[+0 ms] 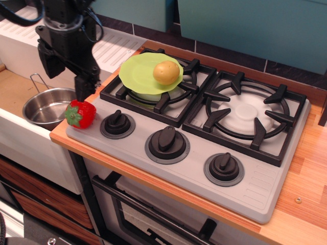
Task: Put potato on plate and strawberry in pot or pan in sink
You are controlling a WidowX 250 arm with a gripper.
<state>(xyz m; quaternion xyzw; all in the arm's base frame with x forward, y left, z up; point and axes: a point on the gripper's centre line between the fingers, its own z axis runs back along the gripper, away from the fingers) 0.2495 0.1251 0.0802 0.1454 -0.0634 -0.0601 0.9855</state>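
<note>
Already the potato (166, 72) sits on the lime-green plate (140, 74), which rests on the left burner grate (158, 99), so that half of the task looks settled. Next in line, I judge, is the strawberry (80, 114), lying at the stove's front-left corner beside the pot (46, 106) in the sink (15, 92). Poised directly above the berry is the hand (84, 89), presumably lined up for a straight descent and a short carry to the pot. Only one dark finger tip is plain, just over the red fruit; the hand is spread open. The arm's upper part is cut off, and it covers the faucet.
</note>
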